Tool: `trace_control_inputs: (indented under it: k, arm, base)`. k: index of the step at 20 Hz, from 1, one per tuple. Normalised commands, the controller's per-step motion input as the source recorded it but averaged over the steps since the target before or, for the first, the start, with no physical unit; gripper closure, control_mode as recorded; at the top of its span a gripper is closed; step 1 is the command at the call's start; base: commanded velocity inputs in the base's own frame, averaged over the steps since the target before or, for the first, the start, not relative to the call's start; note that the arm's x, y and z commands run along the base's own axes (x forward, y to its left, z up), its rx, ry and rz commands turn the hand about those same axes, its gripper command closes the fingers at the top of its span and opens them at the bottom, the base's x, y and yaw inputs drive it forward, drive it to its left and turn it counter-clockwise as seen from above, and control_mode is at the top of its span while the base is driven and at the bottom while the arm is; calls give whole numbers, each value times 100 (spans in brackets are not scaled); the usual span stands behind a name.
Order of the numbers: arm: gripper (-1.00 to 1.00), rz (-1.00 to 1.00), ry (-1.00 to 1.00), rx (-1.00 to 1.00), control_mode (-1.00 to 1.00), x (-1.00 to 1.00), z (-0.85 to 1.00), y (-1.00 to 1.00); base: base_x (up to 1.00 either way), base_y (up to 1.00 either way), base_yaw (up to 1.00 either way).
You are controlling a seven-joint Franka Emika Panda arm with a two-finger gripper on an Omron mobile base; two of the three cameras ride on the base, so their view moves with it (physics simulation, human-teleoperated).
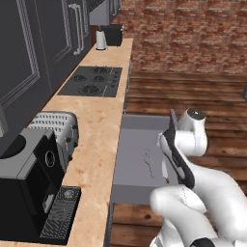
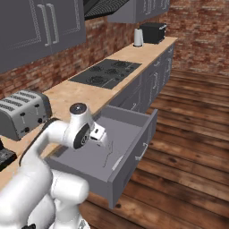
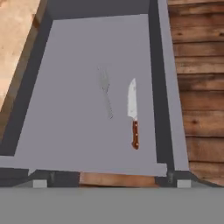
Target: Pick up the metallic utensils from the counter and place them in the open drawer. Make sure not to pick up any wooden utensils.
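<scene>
The open drawer [image 3: 65,131] is being shown from above in the hand view, pulled out from the grey cabinets under the long countertop [image 1: 99,140]. Two metal utensils are lying flat on its grey floor. The knife [image 3: 133,113] is lying near the drawer's right wall in that view, with its silver blade pointing to the top of the picture and its dark brown handle pointing to the bottom. The fork [image 3: 105,91] is lying just beside the knife on the left, apart from it, and it is looking thin and pale against the grey. Both are also being seen faintly in the drawer from the left base view, the fork [image 2: 108,154] and the knife [image 2: 117,163].

The gripper [image 3: 107,179] is being held above the drawer, with its fingers [image 3: 40,180] spread wide apart near the two bottom corners of the drawer. Nothing is being held between them.

On the countertop, a silver toaster [image 1: 60,130] is standing beside a black coffee machine [image 1: 34,188]. A black cooktop [image 1: 92,81] is set into the top farther along, and a white paper towel roll [image 1: 101,40] is standing near the far end. No words or brand names are being made out on any of these things.
</scene>
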Motion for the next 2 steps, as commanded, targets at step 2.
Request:
trace_control_inputs:
  k: [2]
  arm:
    - [-100,0,-70,0,-100,-100,0,-18]
  base:
    - [0,0,0]
